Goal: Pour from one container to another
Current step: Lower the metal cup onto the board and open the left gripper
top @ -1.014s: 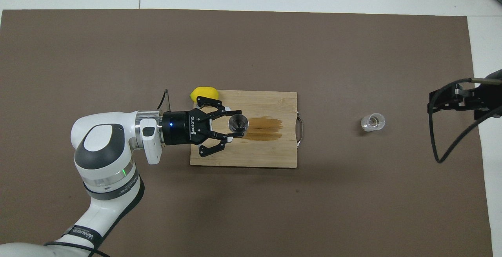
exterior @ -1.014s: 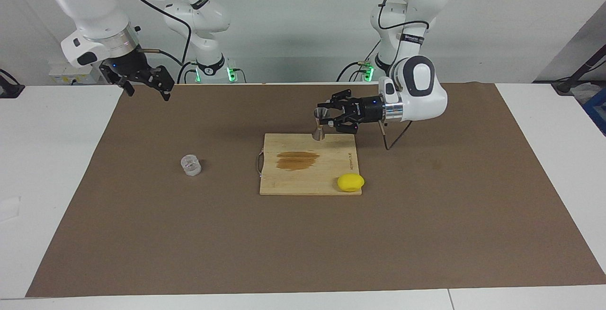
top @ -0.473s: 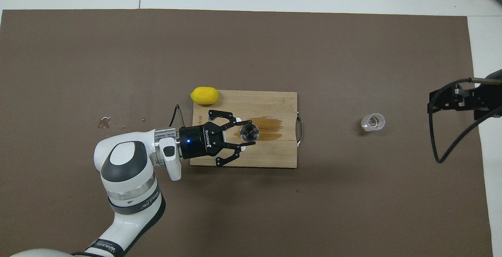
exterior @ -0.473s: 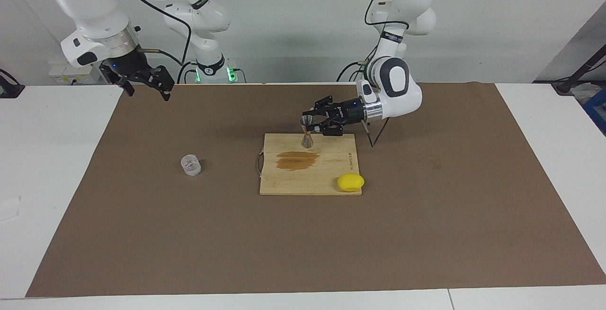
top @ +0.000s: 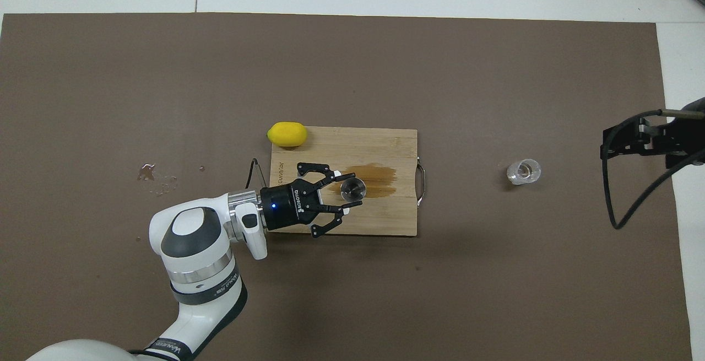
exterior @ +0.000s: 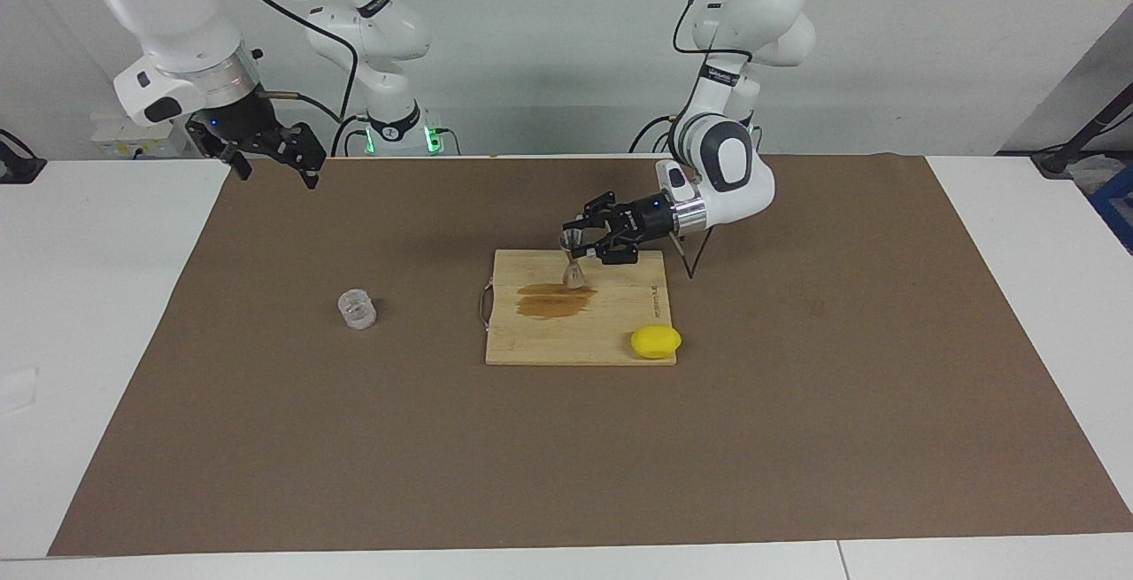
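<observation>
Overhead, left gripper [top: 347,192] pinches the jigger [top: 352,189], just above the board [exterior: 620,345]; right gripper's [exterior: 273,149] state unclear.

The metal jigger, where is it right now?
The jigger is held upright just above the cutting board, near its middle, beside the brown stain, with the left gripper shut on it.

Robotics lab: two arms, brown mat [exterior: 265,438], bare white wall [exterior: 549,49].

Table [exterior: 106,314] white | brown mat [exterior: 797,438] covers it | on mat: cutting board [exterior: 611,332] mid-table, lemon [exterior: 656,341] at its corner, glass cup [exterior: 357,309] toward right arm's end
</observation>
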